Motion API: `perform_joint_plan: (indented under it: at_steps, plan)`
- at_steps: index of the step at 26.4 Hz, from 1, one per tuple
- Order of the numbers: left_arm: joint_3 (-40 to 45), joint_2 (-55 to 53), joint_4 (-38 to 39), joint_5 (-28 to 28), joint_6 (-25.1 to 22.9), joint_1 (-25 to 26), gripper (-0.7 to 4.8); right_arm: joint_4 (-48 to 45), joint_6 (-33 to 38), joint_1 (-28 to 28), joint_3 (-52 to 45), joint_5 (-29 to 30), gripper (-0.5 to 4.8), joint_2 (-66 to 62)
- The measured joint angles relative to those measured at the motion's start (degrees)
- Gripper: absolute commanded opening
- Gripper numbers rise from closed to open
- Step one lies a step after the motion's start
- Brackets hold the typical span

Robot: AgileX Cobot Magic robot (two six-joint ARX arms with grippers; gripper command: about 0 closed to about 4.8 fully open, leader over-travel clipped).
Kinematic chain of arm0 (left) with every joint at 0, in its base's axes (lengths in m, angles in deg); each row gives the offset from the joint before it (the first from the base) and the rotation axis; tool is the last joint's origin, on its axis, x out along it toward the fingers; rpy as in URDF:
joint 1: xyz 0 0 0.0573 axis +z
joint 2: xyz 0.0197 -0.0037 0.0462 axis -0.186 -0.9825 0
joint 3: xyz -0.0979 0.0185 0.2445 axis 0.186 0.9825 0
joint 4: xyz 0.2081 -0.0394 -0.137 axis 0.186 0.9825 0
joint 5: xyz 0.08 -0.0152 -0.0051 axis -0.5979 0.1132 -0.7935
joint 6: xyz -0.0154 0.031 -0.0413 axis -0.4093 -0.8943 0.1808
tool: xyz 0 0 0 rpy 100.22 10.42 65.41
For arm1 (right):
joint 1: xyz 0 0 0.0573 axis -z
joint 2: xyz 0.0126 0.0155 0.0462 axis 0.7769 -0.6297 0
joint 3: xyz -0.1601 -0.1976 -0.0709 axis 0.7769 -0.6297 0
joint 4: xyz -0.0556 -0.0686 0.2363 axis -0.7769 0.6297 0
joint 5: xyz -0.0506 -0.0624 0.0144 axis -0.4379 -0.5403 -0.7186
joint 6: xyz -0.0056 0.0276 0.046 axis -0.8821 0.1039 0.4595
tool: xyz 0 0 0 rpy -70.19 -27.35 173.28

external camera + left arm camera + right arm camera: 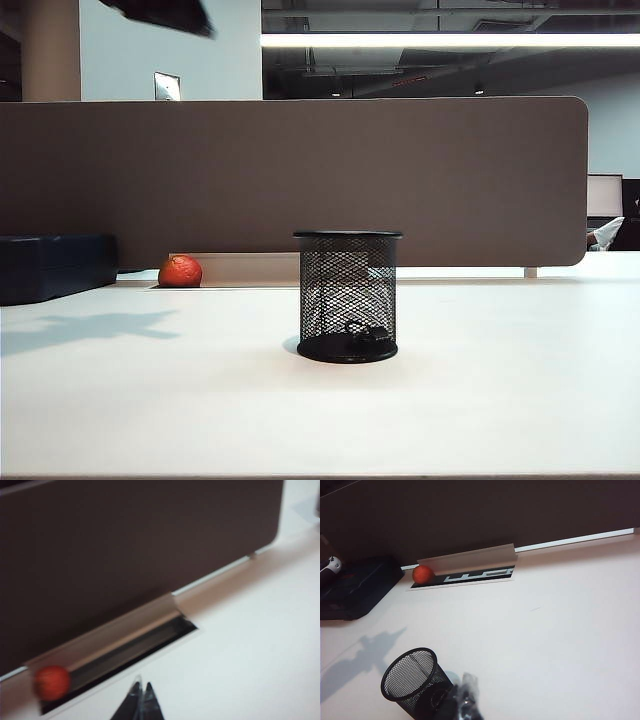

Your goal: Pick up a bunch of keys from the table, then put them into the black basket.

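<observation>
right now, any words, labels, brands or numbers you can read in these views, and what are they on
None can be read.
Black basket: bare mesh, no label.
Dark blue box: no marking legible.
Orange-red ball: plain.
Light shapes in the slot by the divider: not legible as text.
Left gripper and right gripper, fingers shut: no text visible.

White table bears black basket, orange ball.
</observation>
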Motion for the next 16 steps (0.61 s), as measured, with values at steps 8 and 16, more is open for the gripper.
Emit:
perform_joint_plan:
  at_steps: [8, 16]
  plan:
    - [0.0, 12.7, 9.7, 4.1, 0.5, 13.6, -0.07, -1.0, -2.6, 0.0, -0.6, -4.7, -0.09, 0.0]
    - [0.9, 22.1, 18.1, 4.4, 0.7, 14.4, -0.07, -3.9, -4.1, 0.0, -0.8, -7.6, -0.09, 0.0]
